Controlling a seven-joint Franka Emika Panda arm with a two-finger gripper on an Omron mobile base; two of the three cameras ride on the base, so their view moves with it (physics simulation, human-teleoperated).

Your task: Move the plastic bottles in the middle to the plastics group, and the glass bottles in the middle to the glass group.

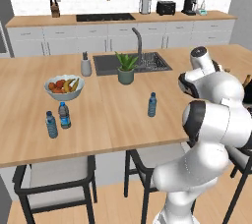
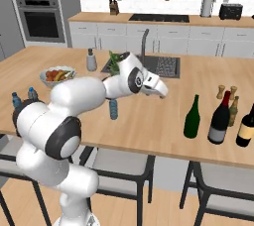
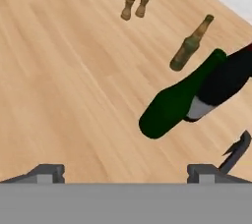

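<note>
Gripper (image 3: 126,171) observed spread wide, empty, above counter (image 3: 64,85). Green wine bottle (image 2: 192,117) noted upright, left of white-labelled dark bottle (image 2: 220,118); amber bottle (image 2: 233,111) behind.

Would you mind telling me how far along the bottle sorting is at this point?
Done, it seems: the green wine bottle stands beside the white-labelled dark bottle and amber bottle. In hand: nothing; the gripper is open over the counter, close to that group. Left: the small blue-capped water bottle stands alone mid-counter, apart from the two small bottles near the fruit bowl.
</note>
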